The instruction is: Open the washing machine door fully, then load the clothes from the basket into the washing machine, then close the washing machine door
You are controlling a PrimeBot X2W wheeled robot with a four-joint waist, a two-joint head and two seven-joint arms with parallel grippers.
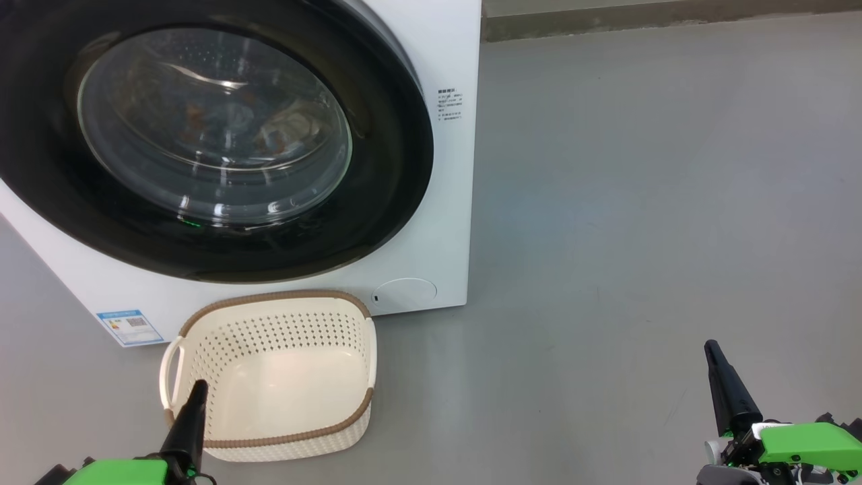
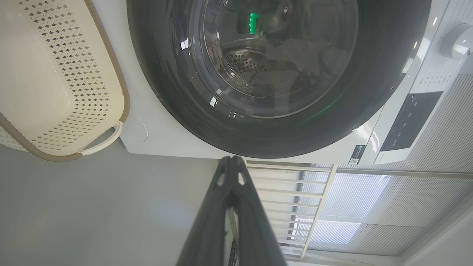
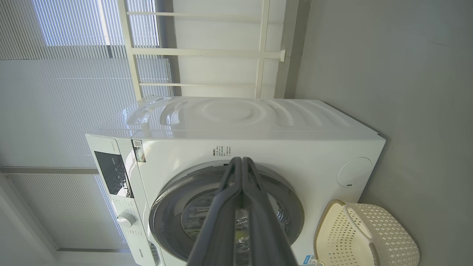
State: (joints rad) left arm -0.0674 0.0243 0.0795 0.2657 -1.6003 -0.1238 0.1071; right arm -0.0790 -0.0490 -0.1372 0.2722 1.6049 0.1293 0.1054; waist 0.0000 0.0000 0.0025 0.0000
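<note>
Door looks shut, load in: confirm latch.
L gripper & R gripper both clenched, empty, low by floor. Clothes sit in drum behind washing machine door; basket empty, in front of washing machine. Check rim flush all round, press only if proud.

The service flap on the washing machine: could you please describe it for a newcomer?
Find the white front-loading washing machine and look below its glossy black round door. At the lower corner on the robot's right, near the cream perforated plastic basket, sits a flat white round flap; the opposite corner bears a blue rectangular sticker.
</note>
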